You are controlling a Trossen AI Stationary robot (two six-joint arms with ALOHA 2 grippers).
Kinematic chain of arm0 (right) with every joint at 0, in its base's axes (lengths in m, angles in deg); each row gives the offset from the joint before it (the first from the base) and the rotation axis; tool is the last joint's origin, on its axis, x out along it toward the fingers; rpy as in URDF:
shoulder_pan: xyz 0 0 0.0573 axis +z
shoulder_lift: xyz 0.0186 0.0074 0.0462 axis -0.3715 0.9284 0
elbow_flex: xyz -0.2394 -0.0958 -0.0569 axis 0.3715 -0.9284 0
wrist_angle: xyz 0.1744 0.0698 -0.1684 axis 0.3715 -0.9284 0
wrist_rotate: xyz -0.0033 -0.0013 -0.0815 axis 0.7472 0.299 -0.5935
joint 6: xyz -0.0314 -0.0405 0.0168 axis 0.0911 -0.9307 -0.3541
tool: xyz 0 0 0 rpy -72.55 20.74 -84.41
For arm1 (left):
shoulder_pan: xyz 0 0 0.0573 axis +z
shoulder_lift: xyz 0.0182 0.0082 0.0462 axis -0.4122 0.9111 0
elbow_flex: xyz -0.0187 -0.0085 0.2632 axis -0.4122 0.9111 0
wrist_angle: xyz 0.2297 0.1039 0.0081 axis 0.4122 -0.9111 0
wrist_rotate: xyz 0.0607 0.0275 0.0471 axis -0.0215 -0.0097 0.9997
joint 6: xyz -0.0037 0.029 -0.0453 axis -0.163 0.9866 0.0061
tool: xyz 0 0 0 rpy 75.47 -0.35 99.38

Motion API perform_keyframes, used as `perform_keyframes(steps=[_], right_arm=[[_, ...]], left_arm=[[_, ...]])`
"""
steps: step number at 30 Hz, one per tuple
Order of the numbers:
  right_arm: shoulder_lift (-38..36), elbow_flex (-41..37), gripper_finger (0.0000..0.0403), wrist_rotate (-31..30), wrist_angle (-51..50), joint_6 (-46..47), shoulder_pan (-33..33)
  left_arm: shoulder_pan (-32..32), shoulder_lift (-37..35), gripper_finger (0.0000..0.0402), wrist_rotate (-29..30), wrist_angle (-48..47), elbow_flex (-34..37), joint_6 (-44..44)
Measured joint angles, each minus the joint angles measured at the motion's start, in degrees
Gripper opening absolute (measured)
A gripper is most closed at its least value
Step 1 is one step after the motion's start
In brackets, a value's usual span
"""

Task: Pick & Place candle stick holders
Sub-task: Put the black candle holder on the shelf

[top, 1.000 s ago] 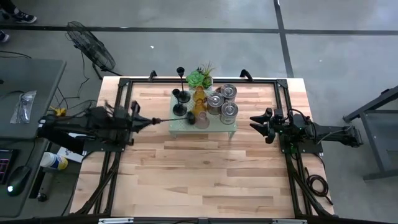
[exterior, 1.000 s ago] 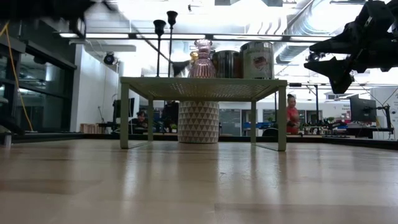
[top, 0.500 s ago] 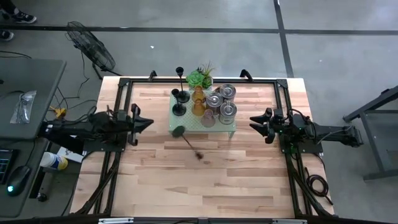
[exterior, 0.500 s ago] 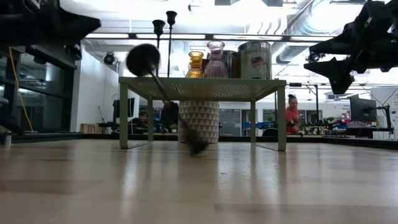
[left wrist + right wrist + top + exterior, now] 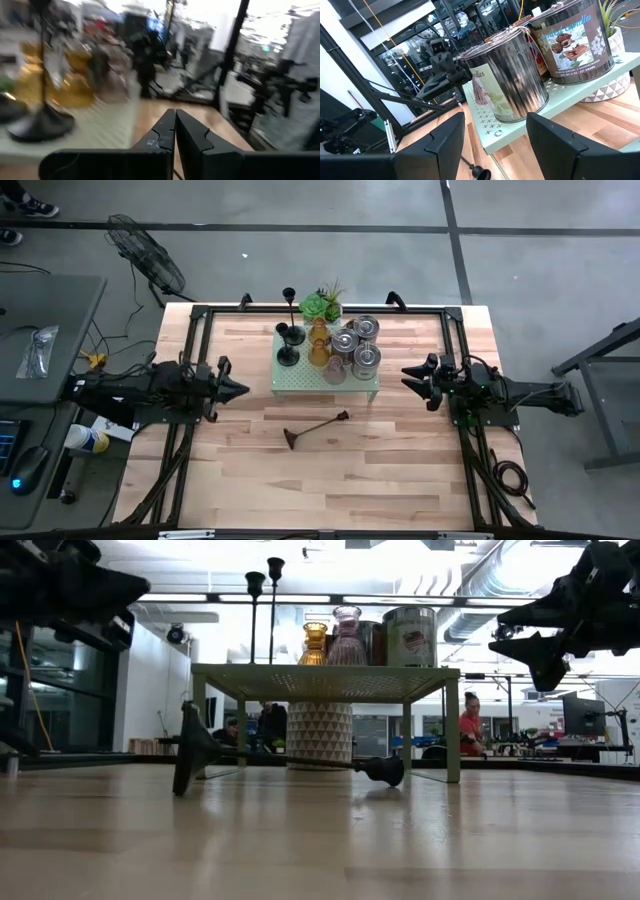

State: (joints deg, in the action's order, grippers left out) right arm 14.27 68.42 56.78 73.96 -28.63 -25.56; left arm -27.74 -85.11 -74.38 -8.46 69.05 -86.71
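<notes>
One black candle stick holder (image 5: 315,427) lies on its side on the table in front of the pale green stand (image 5: 300,380). The rim of its round base (image 5: 185,748) and its cup end (image 5: 385,770) rest on the wood. On the stand are other black holders (image 5: 288,335), an amber one (image 5: 319,340) and silvery tins (image 5: 368,358). My left gripper (image 5: 243,390) hovers shut near the table's left edge, level and pointing at the stand. My right gripper (image 5: 412,385) hovers open just right of the stand, holding nothing.
A green spiky plant (image 5: 322,305) in a white patterned pot (image 5: 320,735) stands behind the stand. A tall black holder (image 5: 291,298) rises at the stand's far left corner. Bare wood stretches from the fallen holder to the near edge. People show in the room beyond.
A black holder that reached from my left gripper to the stand's front edge has tumbled off the stand, swung about and landed on its side on the table. My left gripper has sunk a little, staying shut.
</notes>
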Motion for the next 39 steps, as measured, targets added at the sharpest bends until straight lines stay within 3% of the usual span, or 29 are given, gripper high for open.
perform_keyframes(steps=[7,13,20,29,35,39], right_arm=[[0.0,0.0,0.0206,0.0,0.0,0.0,0.0],[0.0,0.0,0.0206,-0.1,0.0,0.0,0.0],[0.0,0.0,0.0206,-0.2,0.0,0.0,0.0],[0.0,0.0,0.0206,-0.2,0.0,0.0,0.0],[0.0,0.0,0.0206,-0.2,0.0,0.0,0.0],[0.0,0.0,0.0206,-0.2,0.0,0.0,0.0]], left_arm=[[-1.8,1.8,0.0012,-3.8,-5.2,0.0,-5.3],[-8.5,8.7,0.0012,4.8,-5.2,-3.7,-2.3],[-13.2,23.1,0.0012,11.3,-12.0,-12.9,-2.4],[-13.1,44.2,0.0012,16.3,-16.7,-27.4,-2.1],[-13.1,56.2,0.0013,14.7,-17.0,-34.8,3.3],[-13.1,63.8,0.0041,13.9,-17.0,-38.9,3.7]])
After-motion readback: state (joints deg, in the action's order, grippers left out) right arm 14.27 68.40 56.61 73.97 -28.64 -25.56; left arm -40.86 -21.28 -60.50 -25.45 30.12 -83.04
